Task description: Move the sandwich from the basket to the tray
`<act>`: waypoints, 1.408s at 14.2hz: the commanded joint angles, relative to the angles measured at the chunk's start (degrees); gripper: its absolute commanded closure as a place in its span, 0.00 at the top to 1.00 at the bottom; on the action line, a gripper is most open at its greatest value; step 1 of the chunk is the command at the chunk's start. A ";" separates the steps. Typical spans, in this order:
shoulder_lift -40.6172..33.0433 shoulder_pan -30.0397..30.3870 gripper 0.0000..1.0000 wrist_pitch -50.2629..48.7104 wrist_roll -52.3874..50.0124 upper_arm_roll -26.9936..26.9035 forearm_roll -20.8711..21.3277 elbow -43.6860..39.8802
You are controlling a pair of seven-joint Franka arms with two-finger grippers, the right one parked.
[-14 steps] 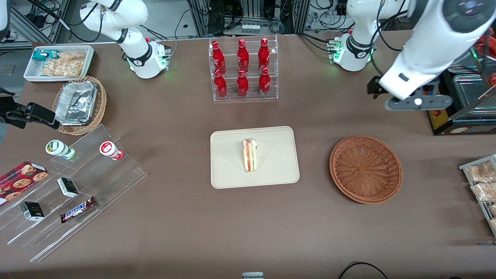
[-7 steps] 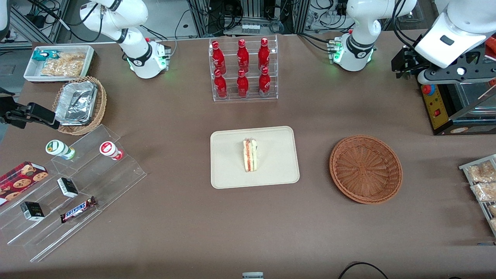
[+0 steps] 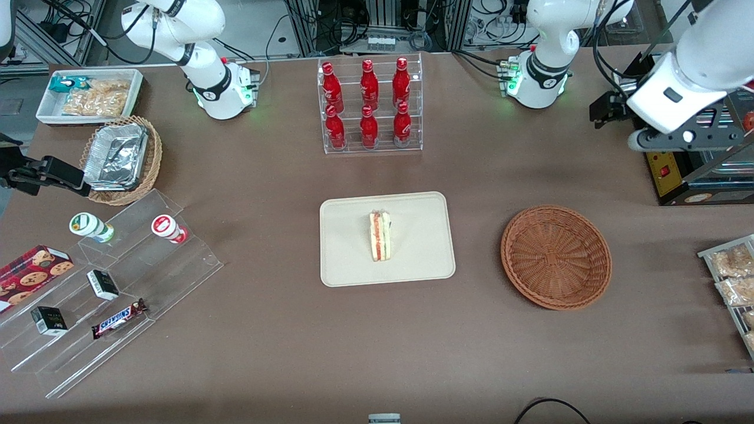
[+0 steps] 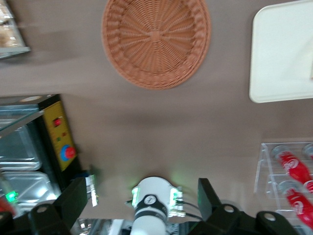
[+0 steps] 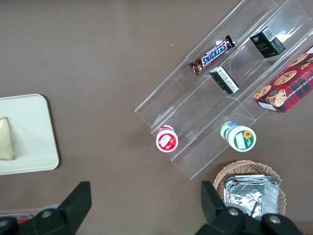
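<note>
The sandwich (image 3: 380, 237) lies on its side in the middle of the cream tray (image 3: 347, 235), with its red and green cut edge showing. It also shows on the tray (image 5: 29, 132) in the right wrist view (image 5: 6, 139). The reddish-brown basket (image 3: 556, 257) stands empty beside the tray, toward the working arm's end, and shows in the left wrist view (image 4: 156, 41) with a corner of the tray (image 4: 283, 54). My left gripper (image 3: 683, 136) hangs high over the table's working-arm end, farther from the front camera than the basket. It is open and empty (image 4: 139, 205).
A clear rack of red bottles (image 3: 369, 106) stands farther from the camera than the tray. A black box with a red button (image 3: 662, 171) sits under the gripper. Bagged snacks (image 3: 733, 277) lie near the basket. A stepped acrylic shelf (image 3: 118, 282) and a tan basket of foil trays (image 3: 121, 156) are at the parked arm's end.
My left gripper has stayed over the working arm's end, rising slightly. The sandwich, tray and basket have not moved.
</note>
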State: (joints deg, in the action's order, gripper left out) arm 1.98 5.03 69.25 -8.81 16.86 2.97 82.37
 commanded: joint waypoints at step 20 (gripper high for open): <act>-0.31 2.18 1.00 2.21 0.11 -0.16 -0.60 2.45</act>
State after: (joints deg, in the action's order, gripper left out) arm 2.09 6.64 71.33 -8.47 16.36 2.54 85.12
